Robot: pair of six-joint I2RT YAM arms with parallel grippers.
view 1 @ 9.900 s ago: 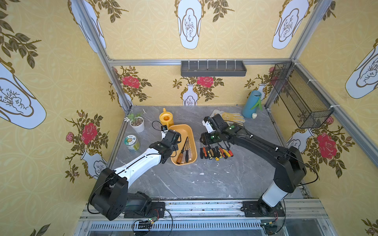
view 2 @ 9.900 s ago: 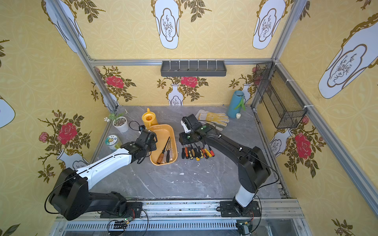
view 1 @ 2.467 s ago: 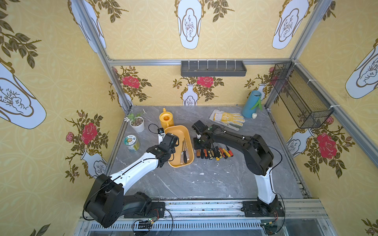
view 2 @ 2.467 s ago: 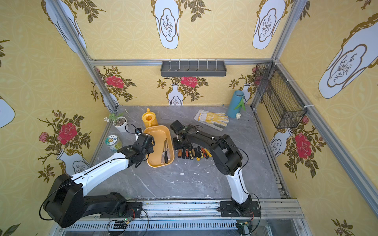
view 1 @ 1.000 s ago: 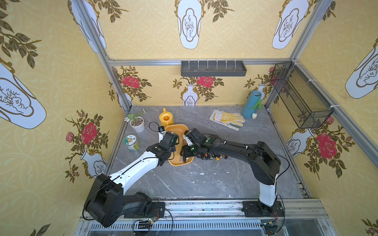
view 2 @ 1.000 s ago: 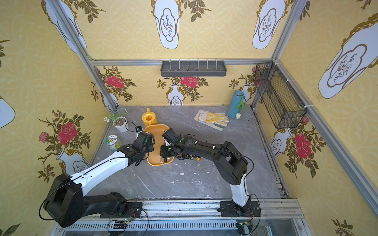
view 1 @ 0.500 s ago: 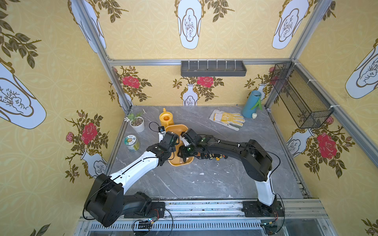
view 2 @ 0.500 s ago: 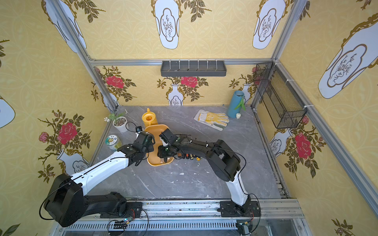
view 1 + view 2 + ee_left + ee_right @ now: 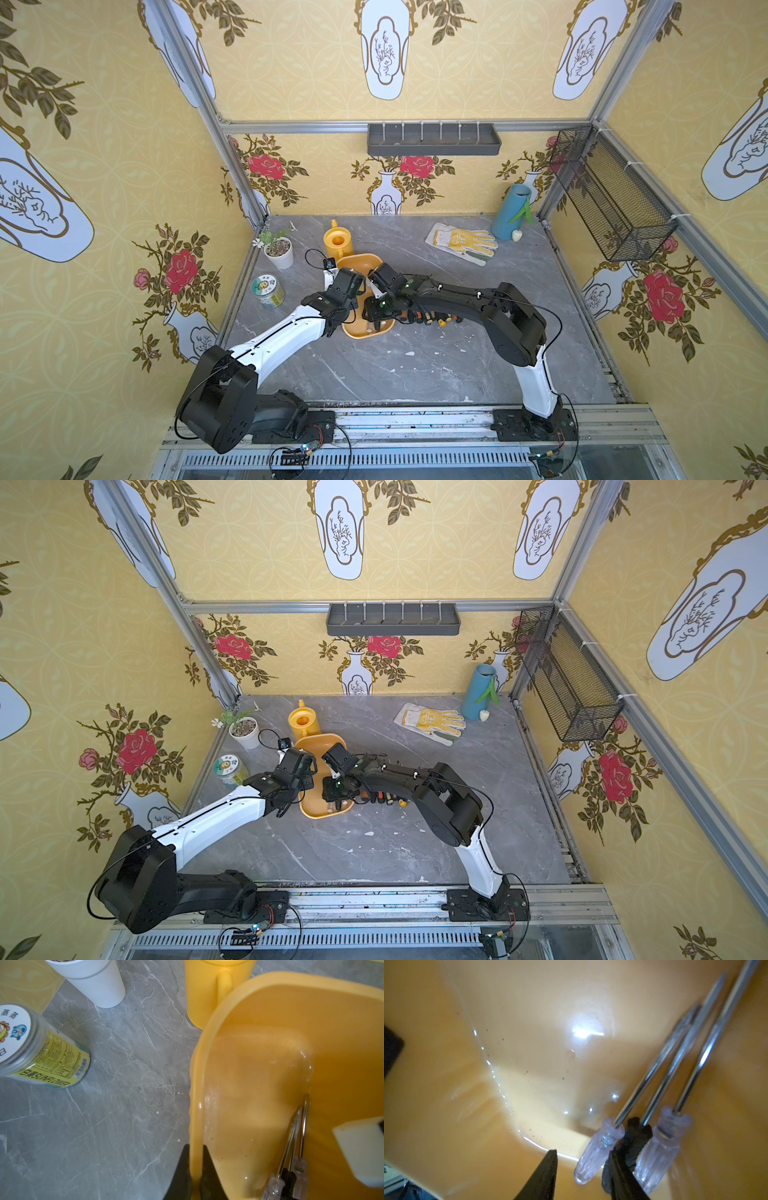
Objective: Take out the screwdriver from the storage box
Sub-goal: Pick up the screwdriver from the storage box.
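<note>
The right gripper [image 9: 582,1152] stands partly open inside the shallow yellow-orange plastic storage box [image 9: 508,1022], its black fingertips either side of a clear-handled, steel-shafted screwdriver [image 9: 600,1142], not closed on it. That tool lies on the box floor beside a black-handled screwdriver [image 9: 636,1131] and a second clear screwdriver [image 9: 660,1147]. The left gripper [image 9: 195,1147] is clamped on the box's rim.

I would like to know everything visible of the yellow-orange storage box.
The storage box is a shallow tub of glossy yellow-orange plastic, with rounded corners and a rolled rim. It sits on the grey table, close to the yellow watering can. The left gripper is shut on its rim. Inside lie three screwdrivers, and the right gripper reaches in, open.
</note>
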